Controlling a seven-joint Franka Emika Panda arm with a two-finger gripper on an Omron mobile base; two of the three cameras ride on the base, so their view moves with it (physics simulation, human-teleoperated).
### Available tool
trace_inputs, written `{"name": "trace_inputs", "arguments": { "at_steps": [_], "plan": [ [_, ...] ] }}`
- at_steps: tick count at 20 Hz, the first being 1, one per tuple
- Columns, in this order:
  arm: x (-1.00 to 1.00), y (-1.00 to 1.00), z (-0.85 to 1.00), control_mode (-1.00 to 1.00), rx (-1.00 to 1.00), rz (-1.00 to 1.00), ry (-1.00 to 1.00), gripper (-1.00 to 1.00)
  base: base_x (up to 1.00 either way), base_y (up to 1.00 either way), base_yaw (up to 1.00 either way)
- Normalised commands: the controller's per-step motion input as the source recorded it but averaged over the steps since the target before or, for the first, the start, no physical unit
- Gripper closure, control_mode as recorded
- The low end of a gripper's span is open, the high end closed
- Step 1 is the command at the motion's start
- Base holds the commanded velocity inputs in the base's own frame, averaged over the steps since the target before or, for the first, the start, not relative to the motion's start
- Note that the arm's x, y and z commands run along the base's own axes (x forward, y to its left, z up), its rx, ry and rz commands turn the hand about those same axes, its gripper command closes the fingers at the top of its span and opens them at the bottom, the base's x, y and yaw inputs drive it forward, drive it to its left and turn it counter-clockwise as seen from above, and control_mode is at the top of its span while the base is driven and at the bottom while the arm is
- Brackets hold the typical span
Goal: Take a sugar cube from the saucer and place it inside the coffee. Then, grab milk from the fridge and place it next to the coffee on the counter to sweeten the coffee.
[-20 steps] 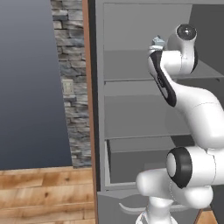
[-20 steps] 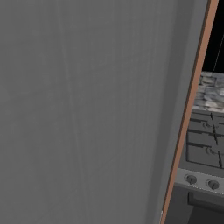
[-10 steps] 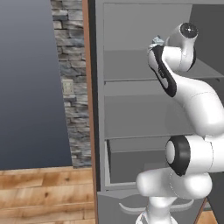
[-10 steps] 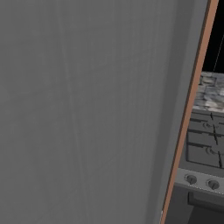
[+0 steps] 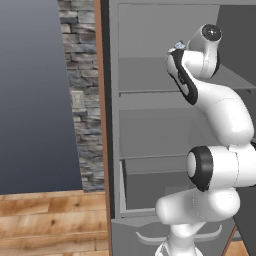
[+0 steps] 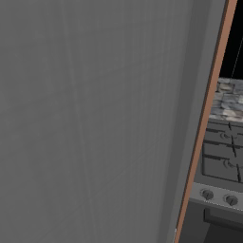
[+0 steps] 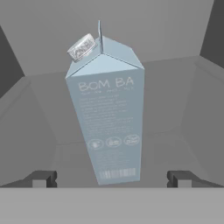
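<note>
While the white arm reaches up into the tall grey fridge [image 5: 150, 115], its two-finger gripper [image 7: 112, 178] has its dark tips spread wide, holding nothing. Between and just beyond them, a pale blue-grey gabled milk carton [image 7: 106, 116] with a silver cap stands upright on a grey fridge shelf [image 7: 170, 131], untouched.

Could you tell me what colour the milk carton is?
The milk carton is pale blue-grey with faint white print; the hand view shows it best.

arm raised, end effector [image 7: 112, 178] spread wide
</note>
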Motion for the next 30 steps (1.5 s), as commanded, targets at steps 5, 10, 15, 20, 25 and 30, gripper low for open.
{"name": "trace_inputs", "arguments": {
  "at_steps": [5,10,15,20,25,30],
  "plan": [
    [0.06,0.00,-0.12,-1.00,-0.04,0.00,-0.06,-1.00,0.00,0.00,0.00],
    [0.05,0.00,-0.09,-1.00,-0.02,0.00,-0.07,-1.00,0.00,0.00,0.00],
    [0.07,0.00,-0.01,-1.00,0.00,0.00,-0.03,-1.00,0.00,0.00,0.00],
    [0.17,0.00,0.00,-1.00,0.00,0.00,0.00,-1.00,0.00,0.00,0.00],
    [0.21,0.00,0.00,-1.00,0.00,0.00,0.00,-1.00,0.00,0.00,0.00],
    [0.22,-0.05,0.00,-1.00,0.00,0.00,0.00,-1.00,0.00,0.00,0.00]
  ]
}}
